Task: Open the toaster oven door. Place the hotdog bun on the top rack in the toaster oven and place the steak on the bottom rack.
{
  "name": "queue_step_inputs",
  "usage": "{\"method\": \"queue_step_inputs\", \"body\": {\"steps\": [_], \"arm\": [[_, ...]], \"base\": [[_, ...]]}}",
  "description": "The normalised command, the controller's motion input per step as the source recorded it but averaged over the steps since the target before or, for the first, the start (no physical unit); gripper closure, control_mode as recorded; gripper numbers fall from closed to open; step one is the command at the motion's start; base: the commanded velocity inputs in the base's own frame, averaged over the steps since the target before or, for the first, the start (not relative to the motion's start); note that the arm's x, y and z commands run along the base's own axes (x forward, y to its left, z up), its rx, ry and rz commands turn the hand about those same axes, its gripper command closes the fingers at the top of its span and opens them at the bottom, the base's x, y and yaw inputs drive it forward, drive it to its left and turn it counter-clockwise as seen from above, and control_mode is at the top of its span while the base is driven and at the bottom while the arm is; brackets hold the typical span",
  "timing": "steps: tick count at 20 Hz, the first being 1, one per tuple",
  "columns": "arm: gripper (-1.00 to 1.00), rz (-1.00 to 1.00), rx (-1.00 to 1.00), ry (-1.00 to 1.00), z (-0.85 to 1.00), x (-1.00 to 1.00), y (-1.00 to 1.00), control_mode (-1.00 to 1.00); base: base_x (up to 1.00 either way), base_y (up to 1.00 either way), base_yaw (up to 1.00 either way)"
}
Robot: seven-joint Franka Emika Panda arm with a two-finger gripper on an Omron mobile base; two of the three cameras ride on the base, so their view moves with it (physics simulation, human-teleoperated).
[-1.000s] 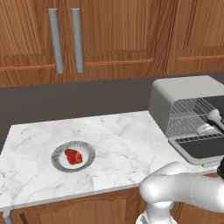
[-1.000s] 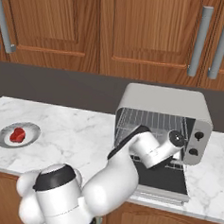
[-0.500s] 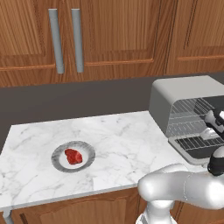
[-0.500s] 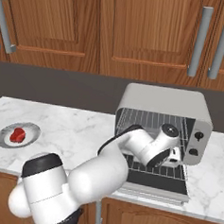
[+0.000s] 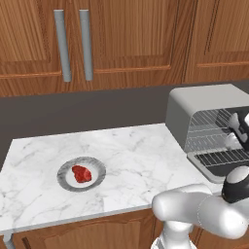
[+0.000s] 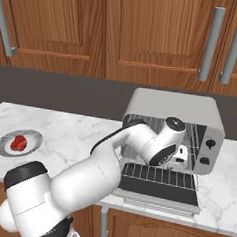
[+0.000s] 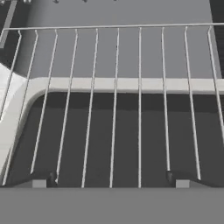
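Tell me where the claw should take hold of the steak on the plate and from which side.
Come straight down from above and pinch the steak across its narrower width, near the middle. It lies flat on the shallow plate, whose raised rim would likely block a sideways approach. The meat is small and irregular, so a centred grip probably holds best. The claw is open, over at the toaster oven.

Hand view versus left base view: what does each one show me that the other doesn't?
Hand view: a close look at the pincer, tips spread wide, over thin silver wire rack bars. Left base view: the red raw steak on a round grey plate, the white marble counter, wooden cabinets. Both: rack bars of the light grey toaster oven.
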Motion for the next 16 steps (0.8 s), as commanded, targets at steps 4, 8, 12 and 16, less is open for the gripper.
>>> {"method": "queue_step_inputs", "body": {"steps": [4, 8, 12, 16], "arm": [[-1.00, -0.05, 0.00, 0.10, 0.30, -0.03, 0.71, -1.00], [-1.00, -0.02, 0.00, 0.02, 0.14, 0.00, 0.74, -1.00], [-1.00, 0.00, 0.00, 0.00, 0.06, -0.02, 0.75, -1.00], [-1.00, 0.00, -0.02, 0.00, 0.02, -0.08, 0.76, -1.00]], "base": [[0.00, 0.00, 0.00], [0.00, 0.00, 0.00], [0.00, 0.00, 0.00], [0.00, 0.00, 0.00]]}}
